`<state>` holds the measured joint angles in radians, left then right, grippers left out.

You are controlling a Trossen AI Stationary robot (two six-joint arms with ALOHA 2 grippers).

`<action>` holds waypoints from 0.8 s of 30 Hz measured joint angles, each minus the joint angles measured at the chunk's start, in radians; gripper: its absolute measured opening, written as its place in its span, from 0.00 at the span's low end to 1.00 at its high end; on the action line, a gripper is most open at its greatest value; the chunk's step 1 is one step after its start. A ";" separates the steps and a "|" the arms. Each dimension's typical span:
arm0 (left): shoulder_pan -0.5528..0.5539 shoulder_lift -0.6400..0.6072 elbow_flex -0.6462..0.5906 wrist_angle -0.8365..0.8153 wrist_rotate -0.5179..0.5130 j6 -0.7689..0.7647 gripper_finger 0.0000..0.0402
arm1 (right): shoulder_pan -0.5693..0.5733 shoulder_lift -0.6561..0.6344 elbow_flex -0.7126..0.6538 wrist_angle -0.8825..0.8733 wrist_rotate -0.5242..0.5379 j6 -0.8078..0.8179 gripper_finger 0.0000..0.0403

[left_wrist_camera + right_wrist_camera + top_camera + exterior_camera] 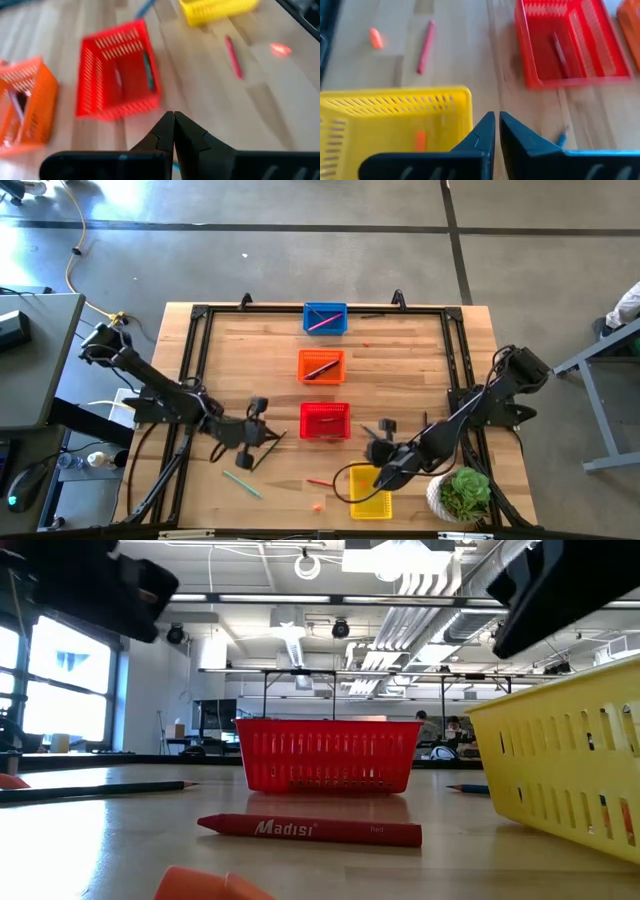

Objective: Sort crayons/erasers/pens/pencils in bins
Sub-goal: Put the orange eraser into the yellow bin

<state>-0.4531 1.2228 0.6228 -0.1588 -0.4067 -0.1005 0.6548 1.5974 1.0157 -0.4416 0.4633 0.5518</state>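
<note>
Four small plastic mesh baskets are sitting in a line down the middle of the wooden table (400, 380): the blue basket (325, 319) farthest back, then the orange basket (322, 366), the red basket (325, 421) and, nearest the front edge, the yellow basket (370, 492). Each is already holding something — a pink stick in the blue one, a dark stick in the orange, thin sticks in the red, a small orange-red eraser (420, 140) in the yellow.

The right gripper (386, 476) is hanging over the yellow basket's rim with its fingers pressed together and nothing between them, likely because it is working at the eraser bin. The left gripper (262, 446) is hovering beside the red basket, likewise closed and empty, near the sticks lying loose at the front.

Unsorted things are lying on the boards: a red wax crayon (318, 481), a light teal stick (241, 484), a dark pencil (95, 790) and a loose orange-red eraser lump (318, 506) close to the front edge. A potted green plant (462, 492) is standing at the table's right front corner, clear of the work.
</note>
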 joint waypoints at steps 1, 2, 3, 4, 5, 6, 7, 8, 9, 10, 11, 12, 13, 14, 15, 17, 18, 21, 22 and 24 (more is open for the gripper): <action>-0.023 0.000 0.028 -0.068 -0.010 -0.037 0.00 | 0.000 0.000 0.000 0.021 0.002 -0.025 0.05; -0.044 0.000 0.051 -0.131 -0.021 -0.079 0.00 | 0.000 0.000 0.000 0.041 0.004 -0.049 0.04; -0.065 0.000 0.071 -0.188 -0.038 -0.126 0.00 | 0.000 0.000 0.000 0.061 0.005 -0.072 0.03; -0.084 0.000 0.089 -0.240 -0.052 -0.180 0.00 | 0.000 0.000 0.000 0.084 0.010 -0.095 0.02; -0.102 0.000 0.104 -0.287 -0.059 -0.228 0.00 | 0.000 0.000 0.000 0.106 0.015 -0.119 0.01; -0.116 0.000 0.115 -0.330 -0.061 -0.273 0.01 | 0.000 0.000 0.000 0.126 0.022 -0.142 0.01; -0.131 0.000 0.119 -0.368 -0.061 -0.317 0.02 | 0.000 0.000 0.000 0.145 0.027 -0.163 0.01; -0.143 0.000 0.120 -0.396 -0.060 -0.354 0.03 | 0.000 0.000 0.000 0.161 0.025 -0.176 0.01; -0.153 0.000 0.120 -0.425 -0.060 -0.393 0.04 | 0.000 0.000 0.000 0.173 0.019 -0.187 0.01; -0.160 0.000 0.120 -0.453 -0.060 -0.429 0.06 | 0.000 0.000 0.000 0.179 0.003 -0.190 0.01; -0.165 0.001 0.120 -0.481 -0.058 -0.462 0.07 | 0.000 0.000 0.000 0.184 -0.007 -0.193 0.00; -0.166 0.004 0.120 -0.509 -0.058 -0.492 0.09 | 0.001 0.000 0.000 0.184 -0.011 -0.194 0.00; -0.167 0.007 0.120 -0.530 -0.057 -0.515 0.11 | 0.002 0.000 0.000 0.184 -0.010 -0.194 0.00; -0.167 0.009 0.120 -0.548 -0.054 -0.526 0.13 | 0.003 0.000 0.000 0.184 -0.010 -0.194 0.00; -0.166 0.011 0.120 -0.562 -0.051 -0.533 0.15 | 0.003 0.000 0.000 0.184 -0.010 -0.194 0.00; -0.166 0.018 0.116 -0.566 -0.041 -0.534 0.19 | 0.003 0.000 0.000 0.184 -0.009 -0.193 0.00; -0.162 0.023 0.110 -0.560 -0.026 -0.534 0.21 | 0.003 0.000 0.000 0.184 -0.005 -0.191 0.00; -0.154 0.037 0.085 -0.537 0.043 -0.539 0.28 | 0.005 0.000 0.000 0.185 0.005 -0.187 0.00; -0.154 0.044 0.075 -0.530 0.058 -0.545 0.29 | 0.006 0.000 0.000 0.186 0.006 -0.187 0.00; -0.155 0.058 0.054 -0.525 0.075 -0.559 0.32 | 0.010 0.000 0.000 0.188 0.007 -0.188 0.00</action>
<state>-0.6083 1.2811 0.6771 -0.6836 -0.3321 -0.6595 0.6644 1.5974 1.0157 -0.2533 0.4701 0.3634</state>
